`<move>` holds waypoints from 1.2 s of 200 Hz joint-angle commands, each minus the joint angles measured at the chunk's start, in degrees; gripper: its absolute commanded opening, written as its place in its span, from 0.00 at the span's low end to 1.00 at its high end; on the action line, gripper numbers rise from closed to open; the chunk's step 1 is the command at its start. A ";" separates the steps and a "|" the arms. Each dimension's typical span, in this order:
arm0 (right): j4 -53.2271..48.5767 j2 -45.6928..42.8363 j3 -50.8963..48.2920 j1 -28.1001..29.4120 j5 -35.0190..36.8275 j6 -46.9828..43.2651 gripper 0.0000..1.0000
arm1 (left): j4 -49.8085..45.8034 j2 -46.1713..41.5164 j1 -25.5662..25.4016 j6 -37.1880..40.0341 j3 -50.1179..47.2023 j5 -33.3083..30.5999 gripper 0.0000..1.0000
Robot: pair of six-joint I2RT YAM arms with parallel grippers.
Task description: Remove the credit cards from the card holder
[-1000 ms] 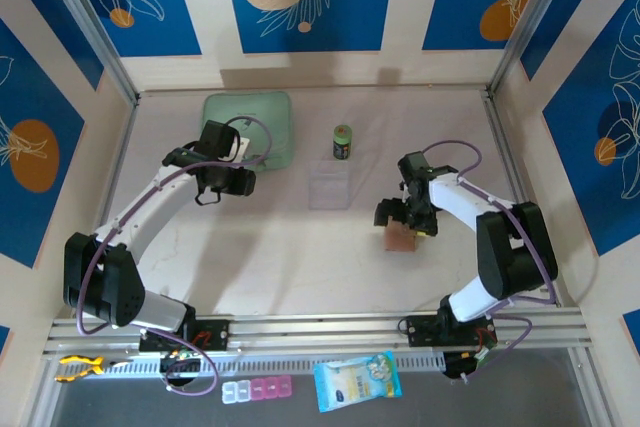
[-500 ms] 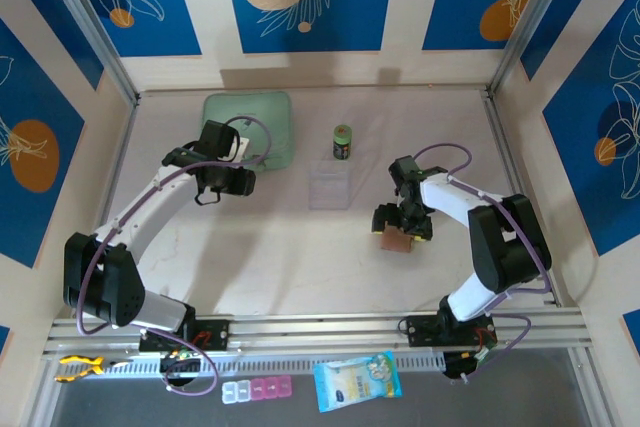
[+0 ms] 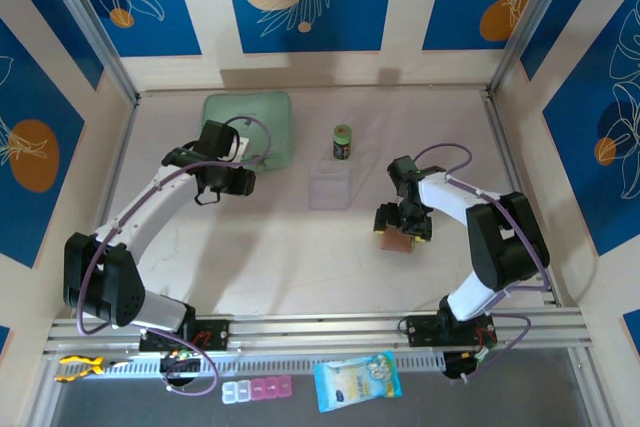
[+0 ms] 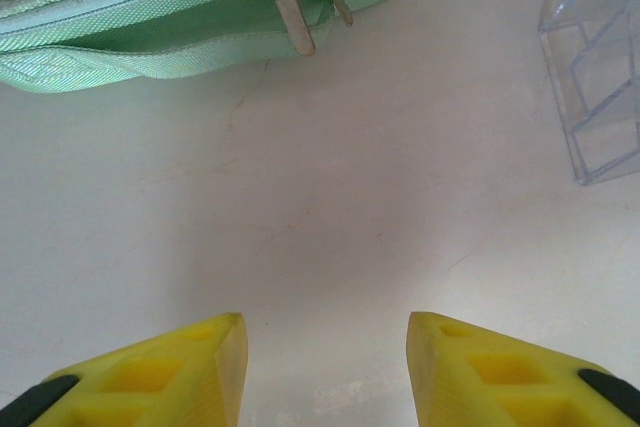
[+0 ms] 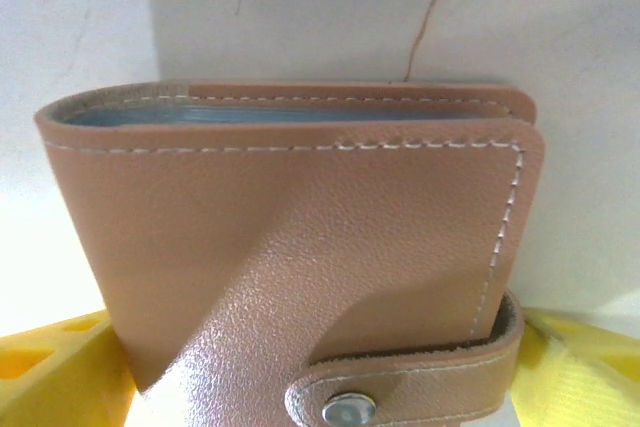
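Observation:
The salmon-pink card holder [image 3: 398, 240] lies folded on the table at the right, its snap tab [image 5: 400, 392] fastened. My right gripper [image 3: 402, 224] is down over it. In the right wrist view the holder [image 5: 300, 237] sits between the two yellow fingers [image 5: 60, 367], and my right gripper [image 5: 320, 377] stands open around it; I cannot tell whether the fingers touch it. A bluish-grey inner edge [image 5: 300, 117] shows between the covers; the credit cards themselves are hidden. My left gripper [image 3: 238, 179] [image 4: 325, 367] hangs open over bare table, holding nothing.
A mint-green zip case [image 3: 247, 127] [image 4: 150, 7] lies at the back left, just ahead of the left gripper. A clear plastic box [image 3: 329, 187] [image 4: 600, 77] stands mid-table, with a small green bottle [image 3: 342, 142] behind it. Walls close in both sides.
The right gripper has shifted slightly left and its jaws have narrowed around the card holder, which has been nudged a little to the left. The left arm has not moved.

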 commanded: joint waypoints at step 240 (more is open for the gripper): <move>-7.80 17.20 23.82 37.59 4.16 22.24 0.80 | 12.93 -10.06 -5.01 -27.69 -18.11 11.28 0.47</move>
